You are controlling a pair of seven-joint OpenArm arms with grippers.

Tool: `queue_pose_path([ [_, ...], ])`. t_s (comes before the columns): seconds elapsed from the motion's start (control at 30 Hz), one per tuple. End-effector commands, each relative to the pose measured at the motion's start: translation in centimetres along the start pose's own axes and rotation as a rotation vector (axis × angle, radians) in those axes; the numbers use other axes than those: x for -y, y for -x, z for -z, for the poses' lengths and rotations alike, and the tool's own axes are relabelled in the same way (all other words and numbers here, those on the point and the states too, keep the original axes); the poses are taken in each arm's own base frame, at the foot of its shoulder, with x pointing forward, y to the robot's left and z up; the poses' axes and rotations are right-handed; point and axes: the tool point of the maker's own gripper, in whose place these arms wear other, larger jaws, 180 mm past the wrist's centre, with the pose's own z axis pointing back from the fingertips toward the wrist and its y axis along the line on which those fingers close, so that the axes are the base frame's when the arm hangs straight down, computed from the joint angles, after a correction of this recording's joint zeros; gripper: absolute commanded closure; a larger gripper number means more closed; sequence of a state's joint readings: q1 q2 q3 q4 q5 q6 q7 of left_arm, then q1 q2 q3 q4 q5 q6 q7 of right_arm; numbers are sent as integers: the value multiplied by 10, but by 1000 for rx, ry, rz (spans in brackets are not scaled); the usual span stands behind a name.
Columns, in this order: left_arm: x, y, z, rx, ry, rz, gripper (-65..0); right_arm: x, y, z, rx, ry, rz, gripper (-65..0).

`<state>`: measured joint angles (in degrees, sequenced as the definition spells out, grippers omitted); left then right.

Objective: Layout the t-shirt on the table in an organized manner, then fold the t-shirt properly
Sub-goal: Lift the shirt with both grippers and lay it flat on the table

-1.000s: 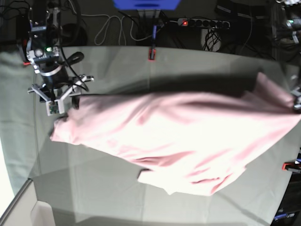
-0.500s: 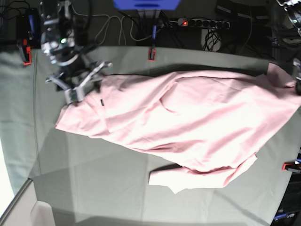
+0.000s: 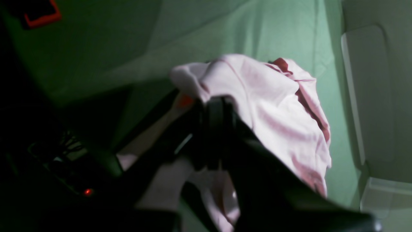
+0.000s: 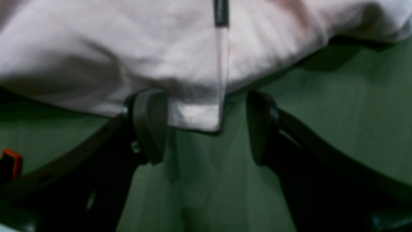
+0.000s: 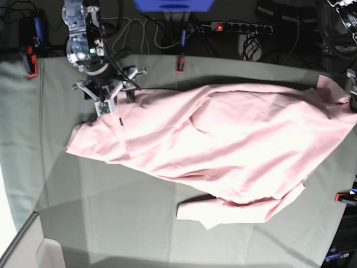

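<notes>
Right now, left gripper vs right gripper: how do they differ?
Left gripper is shut on the t-shirt, pink cloth bunched over its tip; right gripper is open, with a shirt corner hanging loose between the fingers. In the base view the left sits at the frame's right edge, mostly cropped; the right stands in full view at the shirt's other end. Both are over the table, at opposite ends of the shirt.

A robotics lab: a cloth-covered grey-green bench (image 5: 139, 223) held by red clamps (image 5: 179, 64), with a black power strip (image 5: 241, 27) and tangled white cables (image 5: 136, 33) behind.
</notes>
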<state>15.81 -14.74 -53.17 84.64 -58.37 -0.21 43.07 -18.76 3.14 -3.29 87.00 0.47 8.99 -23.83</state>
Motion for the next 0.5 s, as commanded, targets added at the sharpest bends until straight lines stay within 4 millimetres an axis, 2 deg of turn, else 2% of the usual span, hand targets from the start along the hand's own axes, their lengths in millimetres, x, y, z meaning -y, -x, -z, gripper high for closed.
queue_pose_path([
  [0.0, 9, -16, -2, 36, 28, 9, -2, 1, -5, -1, 23, 4, 5, -383],
  [0.07, 9, -16, -2, 36, 28, 9, -2, -1, -1, -1, 12, -2, 3, -338],
  [0.1, 9, -16, -2, 36, 28, 9, -2, -2, -1, -2, 11, -3, 4, -294],
  [0.13, 9, -16, -2, 36, 28, 9, -2, -2, -1, -3, 12, -3, 4, -235],
  [0.23, 9, -16, -2, 37, 28, 11, -2, -3, 2, -13, 15, -3, 2, -1],
  [0.33, 9, -17, -3, 39, 28, 12, -2, -6, -8, -29, 62, -4, -5, -2],
  [0.47, 13, -19, -3, 43, 36, 18, -2, -10, -48, -64, 188, -1, -23, 0],
])
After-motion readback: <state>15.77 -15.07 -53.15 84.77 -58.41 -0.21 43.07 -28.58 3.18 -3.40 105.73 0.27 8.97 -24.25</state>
